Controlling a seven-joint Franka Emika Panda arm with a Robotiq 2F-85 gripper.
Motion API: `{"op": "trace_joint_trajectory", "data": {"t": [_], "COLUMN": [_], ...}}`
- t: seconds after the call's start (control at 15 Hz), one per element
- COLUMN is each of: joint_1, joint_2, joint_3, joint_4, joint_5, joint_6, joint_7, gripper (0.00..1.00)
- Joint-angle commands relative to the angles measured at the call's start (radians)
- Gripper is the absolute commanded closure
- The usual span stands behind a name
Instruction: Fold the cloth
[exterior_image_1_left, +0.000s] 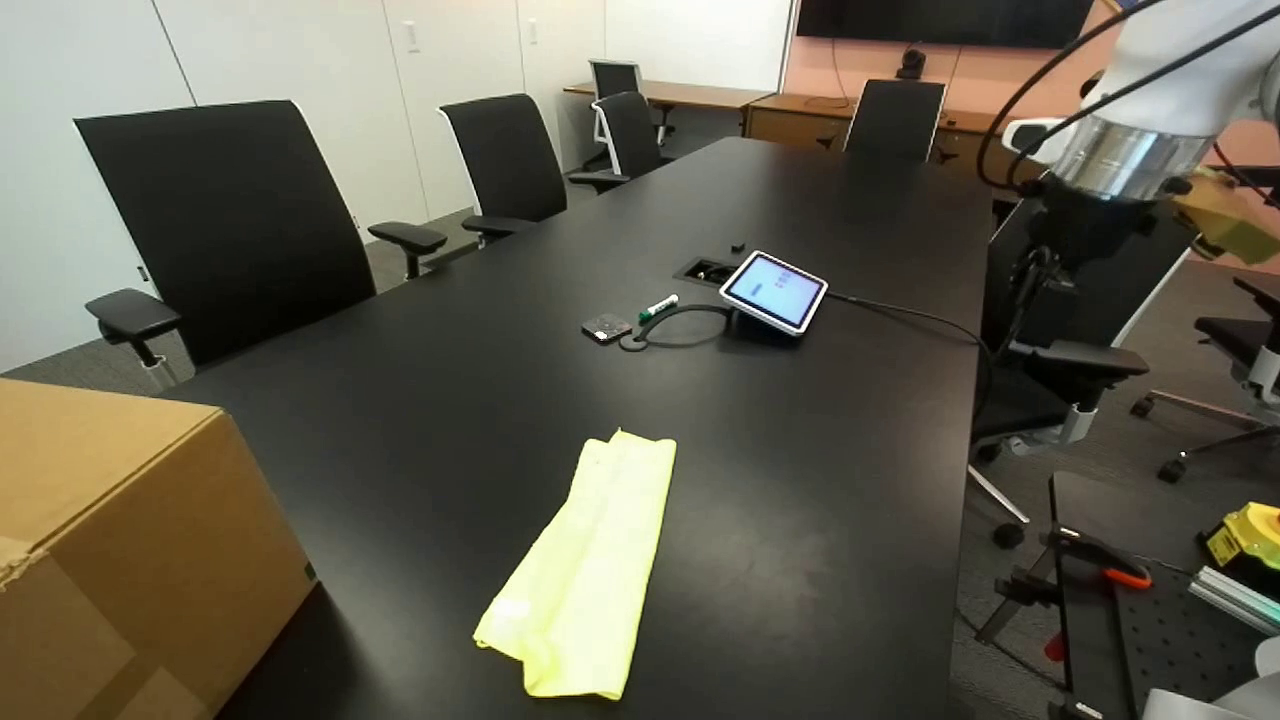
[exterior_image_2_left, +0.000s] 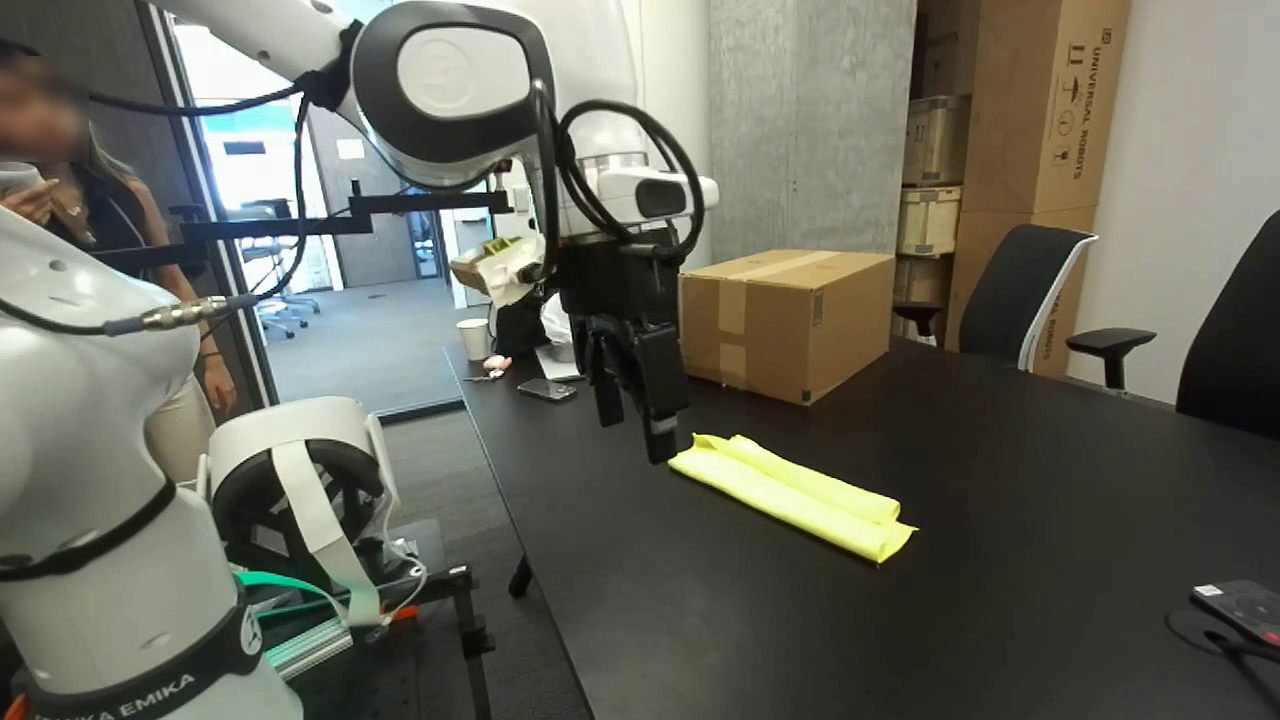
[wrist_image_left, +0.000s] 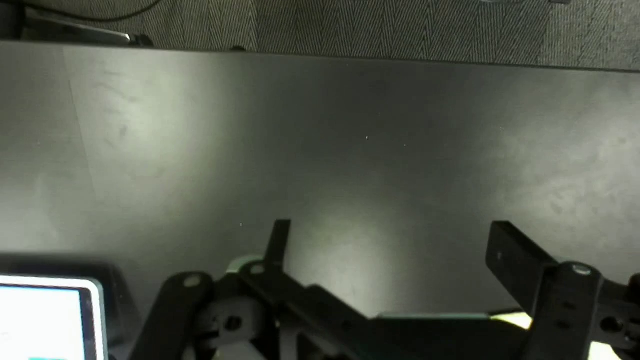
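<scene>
- My gripper (wrist_image_left: 391, 232) hangs over the table (wrist_image_left: 370, 130), spread wide, holding nothing.
- The cloth (exterior_image_1_left: 600, 560) lies on the table, long axis roughly lengthwise, partly showing low right in my wrist view.
- I'd likely head that way.

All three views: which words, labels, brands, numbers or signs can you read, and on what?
"UNIVERSAL ROBOTS": tall brown cardboard box, beside handling symbols.
"KA EMIKA": black band round the white robot arm; start cut off.
Lettering on the lower brown cardboard box: partly hidden, unclear.
Too small or blurred: marks on the flat dark square device, the yellow-and-black tool and the tan cardboard box; the screen of the white-framed tablet.
No readable numbers.
</scene>
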Motion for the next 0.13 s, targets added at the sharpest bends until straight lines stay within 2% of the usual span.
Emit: {"op": "trace_joint_trajectory", "data": {"t": [0.0, 0.07], "joint_1": [-0.019, -0.019], "joint_2": [-0.012, -0.022], "joint_3": [-0.006, -0.025], "joint_4": [0.003, 0.002], "joint_5": [0.024, 0.029], "joint_6": [0.004, 0.005], "joint_7": [-0.061, -0.092], "gripper": [0.0, 0.0]}}
